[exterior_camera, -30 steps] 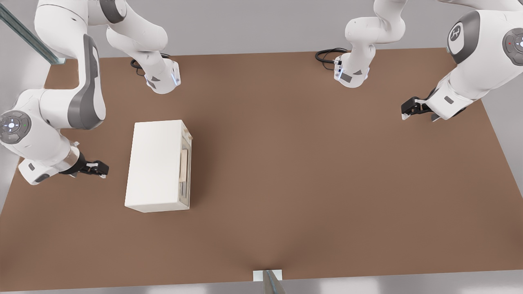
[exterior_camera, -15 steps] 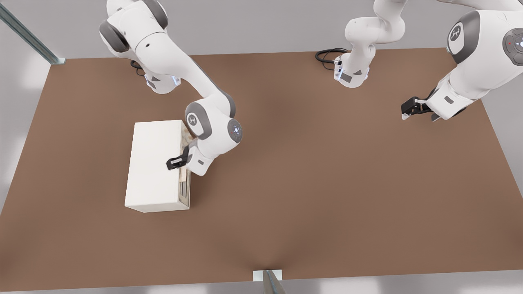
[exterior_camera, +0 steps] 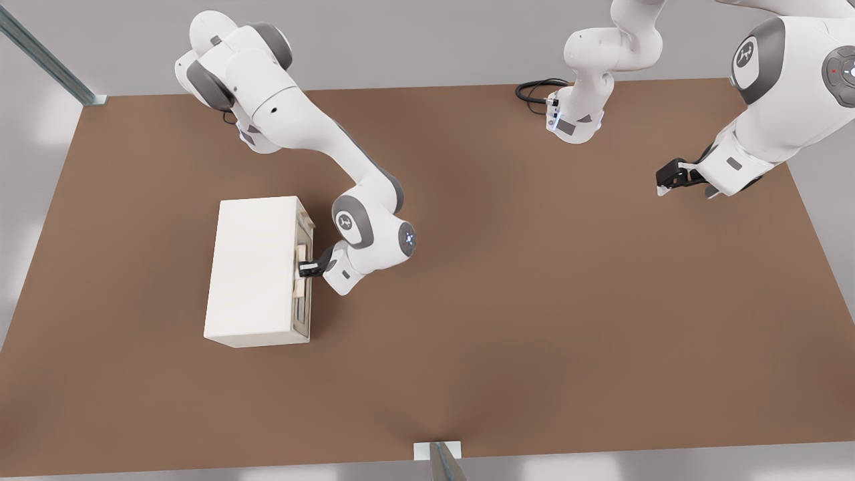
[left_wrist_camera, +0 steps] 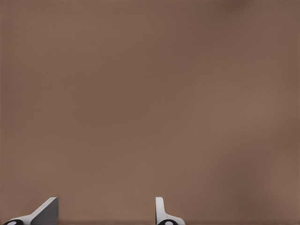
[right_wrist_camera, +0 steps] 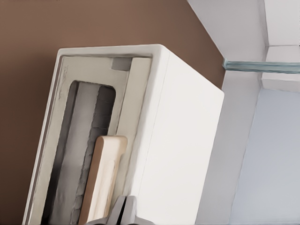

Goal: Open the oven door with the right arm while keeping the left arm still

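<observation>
The cream-white oven (exterior_camera: 257, 270) sits toward the front view's left on the brown table (exterior_camera: 534, 300), its door (exterior_camera: 304, 277) facing that view's right and shut flush. The pale wooden bar handle (exterior_camera: 300, 270) runs along the door's upper edge — my gripper (exterior_camera: 306, 270) is right at its middle, fingers pressed narrow together beside the bar. Grey walls behind — open tabletop to swing into.
</observation>
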